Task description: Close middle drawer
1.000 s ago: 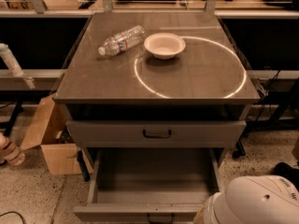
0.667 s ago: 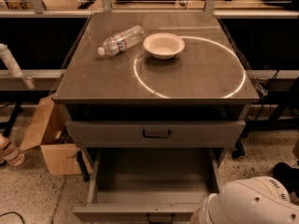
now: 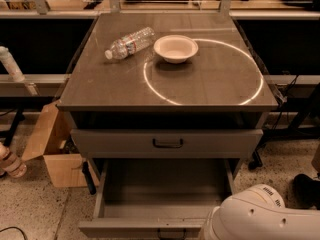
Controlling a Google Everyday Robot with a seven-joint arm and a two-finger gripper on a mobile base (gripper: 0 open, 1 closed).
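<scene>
Middle drawer [image 3: 165, 194]: pulled well out under the top drawer [image 3: 167, 143], tray bare, front panel at the lower frame edge — not yet pushed in.
Arm [image 3: 255, 216]: white, set low at right, just beside the drawer's front corner — likely placed to press the panel inward.
Pincer: hidden below the arm; released or clenched, cannot tell.
Bench [image 3: 210, 84]: carries a bottle [image 3: 129, 42] lying on its side and an upright bowl [image 3: 175, 48], clear of the drawer's path.
</scene>
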